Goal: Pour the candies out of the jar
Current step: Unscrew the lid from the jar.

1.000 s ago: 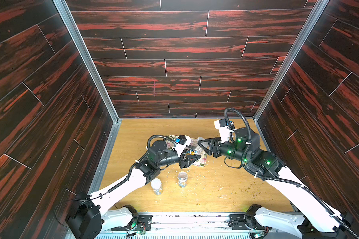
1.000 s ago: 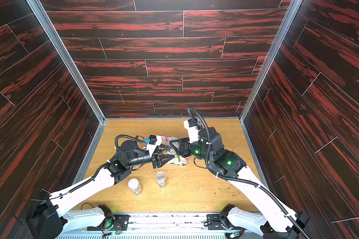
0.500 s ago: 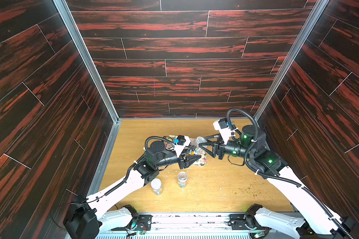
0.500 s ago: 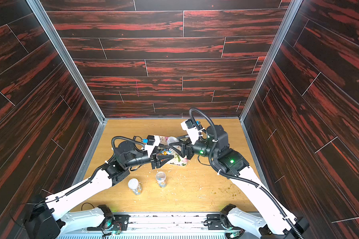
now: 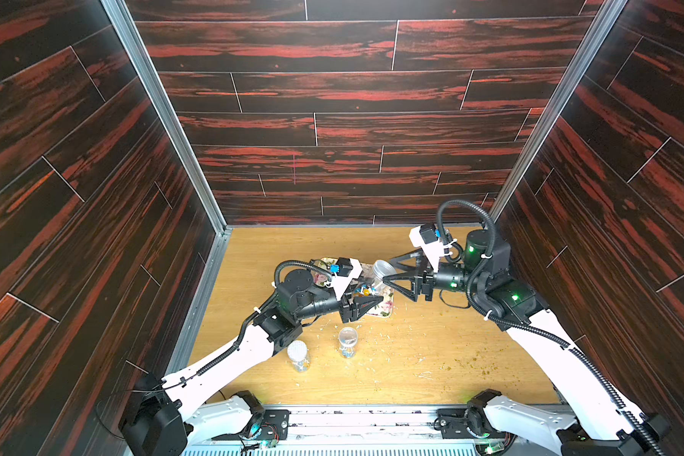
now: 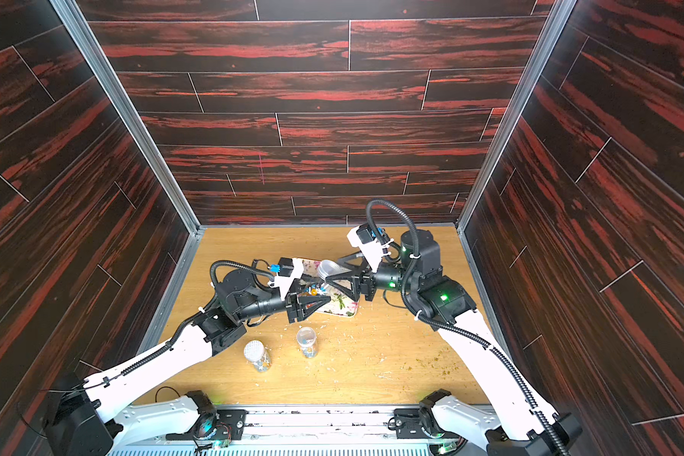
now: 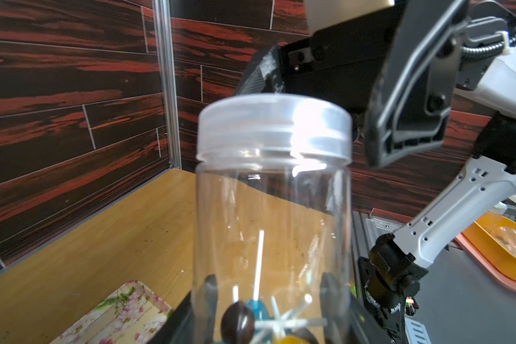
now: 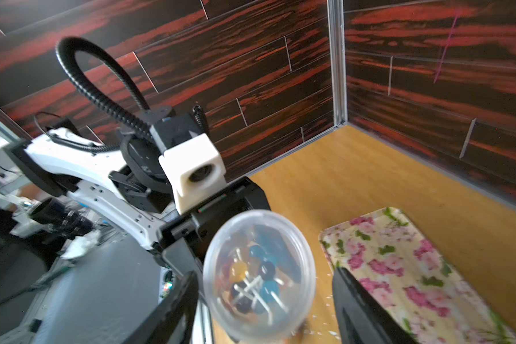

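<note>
Count from both top views: three clear jars, one flowered tray, two arms. The jar (image 5: pixel 374 278) is held off the table (image 5: pixel 411 367), tilted over the tray (image 5: pixel 386 312), with its lid (image 5: pixel 383 269) on and facing the right tool (image 5: pixel 387 271). The left tool (image 5: pixel 366 296) is clenched on the jar's base end. The right tool is released, jaws spread either side of the lid. One standing jar (image 5: pixel 299 355) is upright beside the left forearm, and another standing jar (image 5: pixel 347 341) is just in front of the tray; their contents are too small to tell. Crumbs (image 5: pixel 464 361), pale and greenish, are scattered over the table. The left arm's camera mount (image 5: pixel 346 272) hides part of the tray and jar.

Left wrist view: one jar (image 7: pixel 271 208), lid (image 7: pixel 274 125) seated. The candies (image 7: pixel 239 321) lie bunched at the gripped end, well away from the lid; dark, blue and orange ones show, with pale sticks (image 7: pixel 258 262). The tool's fingers (image 7: pixel 210 297) press the jar wall from both sides. One corner of the tray (image 7: pixel 125 312) shows beyond.

Right wrist view: the lid (image 8: pixel 259 274) faces the camera between the right tool's fingers (image 8: pixel 361 306), with a gap visible on each side. The candies (image 8: pixel 256 277) show through it, several of them, too crowded to count. The tray (image 8: pixel 399 268) lies beside the jar, with nothing on its visible part.
</note>
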